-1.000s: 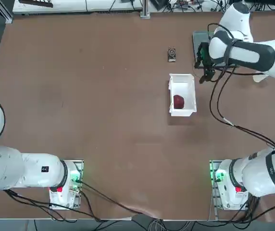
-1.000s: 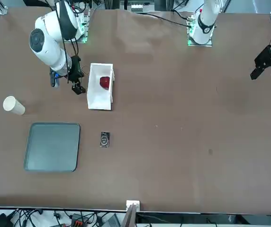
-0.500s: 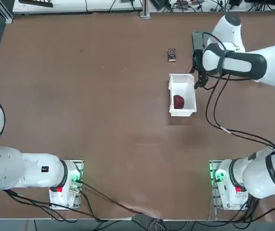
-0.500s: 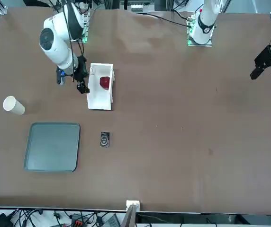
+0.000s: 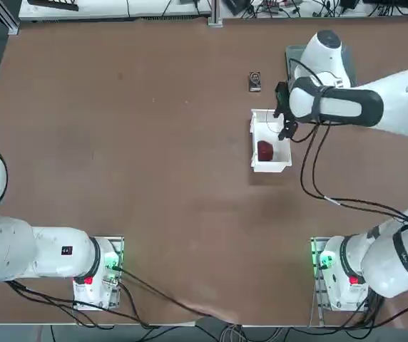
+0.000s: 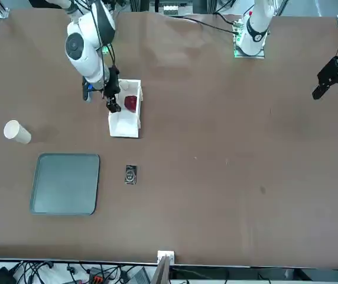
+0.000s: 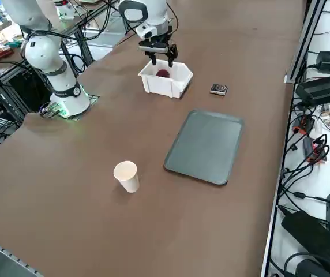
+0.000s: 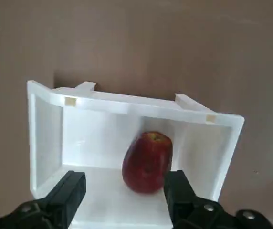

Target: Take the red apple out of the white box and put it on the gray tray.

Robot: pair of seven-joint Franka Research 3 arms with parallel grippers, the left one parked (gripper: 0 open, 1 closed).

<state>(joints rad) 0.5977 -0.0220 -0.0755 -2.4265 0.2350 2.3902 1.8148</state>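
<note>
Spread wide with nothing between them, the jaws of the right gripper (image 8: 125,179) hang over the white box (image 8: 127,108), where the red apple (image 8: 148,163) lies toward the end nearer the robot's bases. Firm, light and smooth, it probably wants a gentle, centered squeeze across its widest part, since a grip near its rounded ends could slip or bruise it. The box's thin walls could catch a fingertip; the gray tray (image 7: 205,147) lies apart, with a paper cup (image 7: 127,176) near it.
</note>
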